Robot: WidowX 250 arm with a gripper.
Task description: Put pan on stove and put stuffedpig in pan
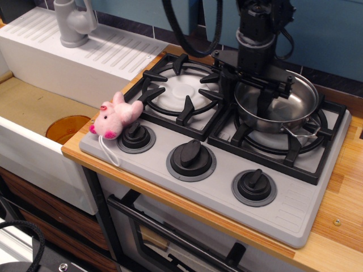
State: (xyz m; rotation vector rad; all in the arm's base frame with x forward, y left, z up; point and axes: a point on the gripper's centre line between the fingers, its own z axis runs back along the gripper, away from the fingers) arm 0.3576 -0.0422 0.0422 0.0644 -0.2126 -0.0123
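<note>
The shiny steel pan (290, 101) sits on the right burner of the grey stove (295, 207). My gripper (245, 101) hangs low over the pan's left rim. One finger is outside the wall by the middle grate and the other is inside the pan. The jaws stand apart and the pan rests on the grate. The pink stuffedpig (115, 117) lies on the stove's front left corner, beside the left knob (136, 136), with its white string trailing toward the counter edge. It is far left of the gripper.
The left burner (180, 90) has bare black grates. The middle knob (191, 158) and right knob (253, 186) line the stove's front. A white sink with a grey tap (74, 22) stands to the left. A wooden counter (340, 226) lies to the right, and an oven door sits below.
</note>
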